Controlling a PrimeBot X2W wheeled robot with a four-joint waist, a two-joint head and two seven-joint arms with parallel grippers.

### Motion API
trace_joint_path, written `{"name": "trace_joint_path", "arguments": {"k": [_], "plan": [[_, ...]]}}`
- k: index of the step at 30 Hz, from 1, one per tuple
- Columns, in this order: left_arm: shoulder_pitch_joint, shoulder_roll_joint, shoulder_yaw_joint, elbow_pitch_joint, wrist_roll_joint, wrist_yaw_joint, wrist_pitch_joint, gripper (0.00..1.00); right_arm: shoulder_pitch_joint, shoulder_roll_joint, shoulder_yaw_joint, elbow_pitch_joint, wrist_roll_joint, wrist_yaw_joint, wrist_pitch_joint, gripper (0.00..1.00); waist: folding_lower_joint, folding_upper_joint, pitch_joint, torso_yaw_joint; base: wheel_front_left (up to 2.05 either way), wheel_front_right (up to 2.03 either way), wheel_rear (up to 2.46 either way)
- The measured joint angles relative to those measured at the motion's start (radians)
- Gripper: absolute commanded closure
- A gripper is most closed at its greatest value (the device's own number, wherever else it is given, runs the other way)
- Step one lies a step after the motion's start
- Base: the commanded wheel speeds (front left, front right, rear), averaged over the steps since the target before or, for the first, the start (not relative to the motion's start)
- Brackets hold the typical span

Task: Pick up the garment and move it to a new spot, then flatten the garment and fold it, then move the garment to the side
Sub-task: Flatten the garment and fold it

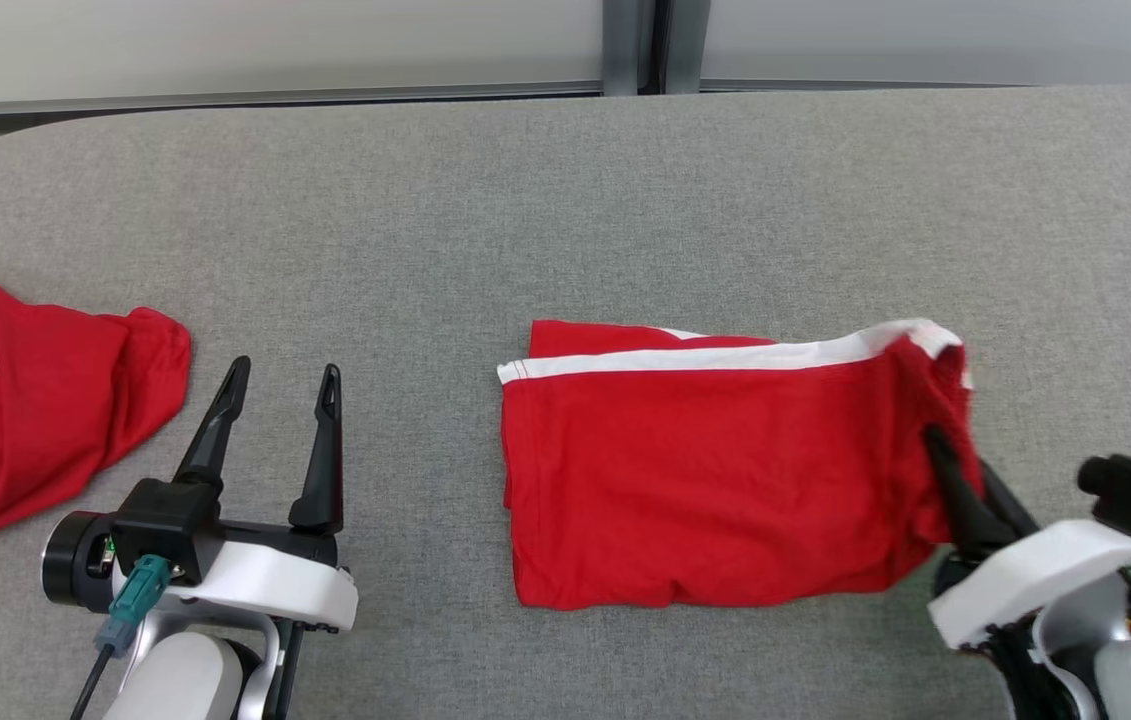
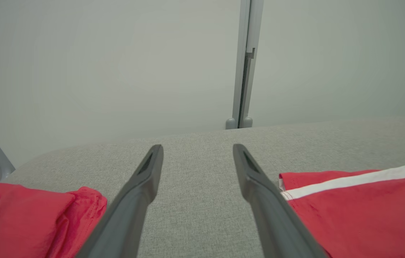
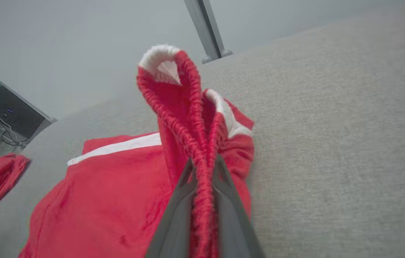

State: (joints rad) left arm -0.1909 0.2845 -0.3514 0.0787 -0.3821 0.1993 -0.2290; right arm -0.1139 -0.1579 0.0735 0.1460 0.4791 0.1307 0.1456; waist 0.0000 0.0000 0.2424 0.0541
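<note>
The right gripper (image 3: pixel 202 166) is clamped on the bunched waistband of the red garment (image 1: pixel 705 480), which lies right of the left gripper (image 1: pixel 285 378), its fingers spread wide over the desk (image 1: pixel 565 200)

1. The upper half of the head view is bare grey counter (image 1: pixel 565 200), open from the left edge to the right, back to the wall and its grey post (image 1: pixel 637 45).
2. The folded red garment (image 1: pixel 705 480) covers the centre-right. Its right end is bunched up off the counter, pinched in the right gripper (image 1: pixel 937 440).
3. A bare lane runs between the garment and the left gripper (image 1: pixel 285 372), whose jaws stand wide apart over bare counter.
4. A second red cloth (image 1: pixel 25 420) lies at the left edge, near the left gripper.
5. A narrow bare strip lies below the garment, at bottom centre.
</note>
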Motion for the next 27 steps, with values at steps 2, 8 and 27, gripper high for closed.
{"name": "trace_joint_path", "arguments": {"k": [2,8,27], "plan": [[0.0,0.001,-0.002,-0.001,0.0,0.001,0.002,0.0,-0.006,0.017,0.035,-0.051,0.066,0.0,0.057,1.0,0.0,0.0,-0.002,0.0,0.0,0.0,0.0],[-0.002,0.001,-0.009,-0.002,-0.002,0.002,0.005,0.0,-0.047,0.053,0.13,-0.135,0.246,0.0,0.21,1.0,0.0,0.0,0.001,0.012,0.0,0.0,0.0],[-0.025,-0.023,-0.036,0.036,-0.015,-0.006,-0.005,0.0,-0.242,0.106,0.473,0.174,0.321,0.0,0.084,0.0,0.0,0.0,0.023,0.08,0.0,0.0,0.0]]}}
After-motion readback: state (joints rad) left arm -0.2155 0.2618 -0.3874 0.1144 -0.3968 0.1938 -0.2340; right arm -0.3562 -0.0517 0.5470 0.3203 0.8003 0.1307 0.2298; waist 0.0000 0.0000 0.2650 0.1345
